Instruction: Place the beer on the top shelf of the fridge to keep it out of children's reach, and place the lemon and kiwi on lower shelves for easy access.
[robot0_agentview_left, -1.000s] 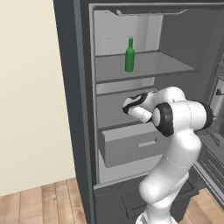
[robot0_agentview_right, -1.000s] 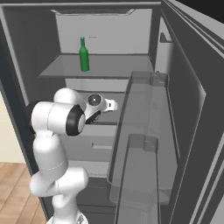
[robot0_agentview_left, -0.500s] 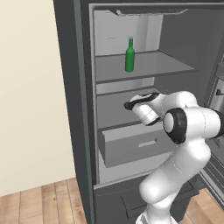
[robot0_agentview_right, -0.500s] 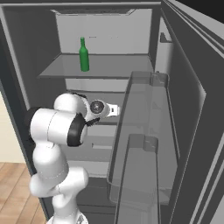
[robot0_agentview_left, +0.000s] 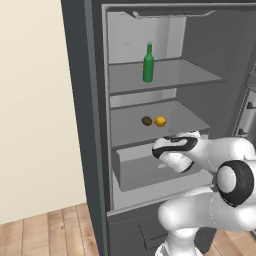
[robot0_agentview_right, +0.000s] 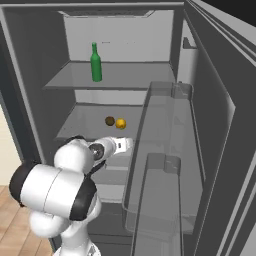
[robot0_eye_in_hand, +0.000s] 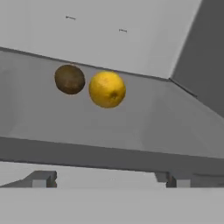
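Your arm rises white from the base, folds at a bulky elbow with a dark joint ring, and reaches forward and level with its forearm. Behind the pincer sits the rounded white wrist, and behind that the dark-ringed elbow. The hand carries a dark band across its top. The pincer itself stands wide apart and empty, nothing between its jaws. In the hand view the fingertips show low, spread well to either side.
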